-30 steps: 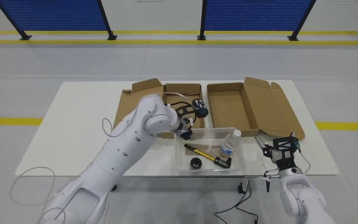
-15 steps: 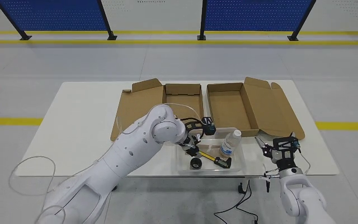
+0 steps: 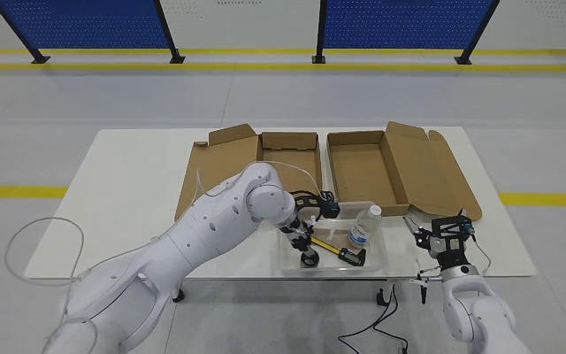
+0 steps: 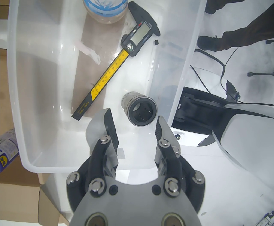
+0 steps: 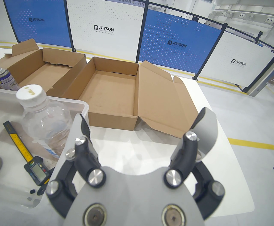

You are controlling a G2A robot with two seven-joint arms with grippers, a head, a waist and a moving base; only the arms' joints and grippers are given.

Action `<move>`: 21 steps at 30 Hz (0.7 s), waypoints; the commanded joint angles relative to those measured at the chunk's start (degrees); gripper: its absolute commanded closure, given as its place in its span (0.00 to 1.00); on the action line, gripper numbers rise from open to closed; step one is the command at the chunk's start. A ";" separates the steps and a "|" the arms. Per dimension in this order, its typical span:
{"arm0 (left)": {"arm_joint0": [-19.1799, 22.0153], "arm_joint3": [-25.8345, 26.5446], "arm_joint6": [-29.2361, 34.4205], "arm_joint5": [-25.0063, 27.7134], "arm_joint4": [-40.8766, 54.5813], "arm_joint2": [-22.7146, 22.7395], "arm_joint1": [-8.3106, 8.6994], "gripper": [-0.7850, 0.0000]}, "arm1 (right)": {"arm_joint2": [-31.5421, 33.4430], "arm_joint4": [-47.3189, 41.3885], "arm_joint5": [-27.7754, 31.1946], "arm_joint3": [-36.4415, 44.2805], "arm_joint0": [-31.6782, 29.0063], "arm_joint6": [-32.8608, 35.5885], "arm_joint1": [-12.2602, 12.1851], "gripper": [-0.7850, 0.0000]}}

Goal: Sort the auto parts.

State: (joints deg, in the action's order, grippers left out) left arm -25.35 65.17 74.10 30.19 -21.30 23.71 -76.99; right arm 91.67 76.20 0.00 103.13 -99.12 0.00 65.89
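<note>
While the left gripper (image 4: pixel 133 116) hangs spread just over the metal sleeve (image 4: pixel 139 109), which lies in the clear tub (image 3: pixel 376 207) at the lower centre of the top view beside a caliper (image 4: pixel 111 70) and a bottle (image 3: pixel 364 227), the right gripper (image 5: pixel 142 117) rests spread wide at lower right

logo wordmark on each partition panel (image 5: pixel 176 43), tiny number scale along yellow caliper (image 4: pixel 107 73), printed labels on bottle (image 4: pixel 104 7), spray can (image 4: pixel 6 147)

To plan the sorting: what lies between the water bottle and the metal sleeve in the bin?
The caliper lies across that stretch, on the bin floor, as the left wrist view shows.
</note>
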 commanded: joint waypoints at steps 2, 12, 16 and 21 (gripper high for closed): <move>0.71 -1.65 -0.69 0.68 0.04 -1.17 -0.31 0.53 | 0.00 0.00 0.00 0.00 0.00 0.00 0.00 0.00; 1.03 -5.64 -2.08 0.99 -0.39 -3.56 -2.44 0.56 | 0.00 0.00 0.00 0.00 0.00 0.00 0.00 0.00; 1.13 -7.43 -2.98 1.04 -1.03 -4.13 -3.29 0.56 | 0.00 0.00 0.00 0.00 0.00 0.00 0.00 0.00; 0.94 -9.79 -3.53 1.52 -1.01 -4.62 -4.16 0.59 | 0.00 0.00 0.00 0.00 0.00 0.00 0.00 0.00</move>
State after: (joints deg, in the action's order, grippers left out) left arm -24.38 55.77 70.69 31.62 -22.27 19.17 -81.00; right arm 91.67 76.20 0.00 103.13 -99.12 0.00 65.89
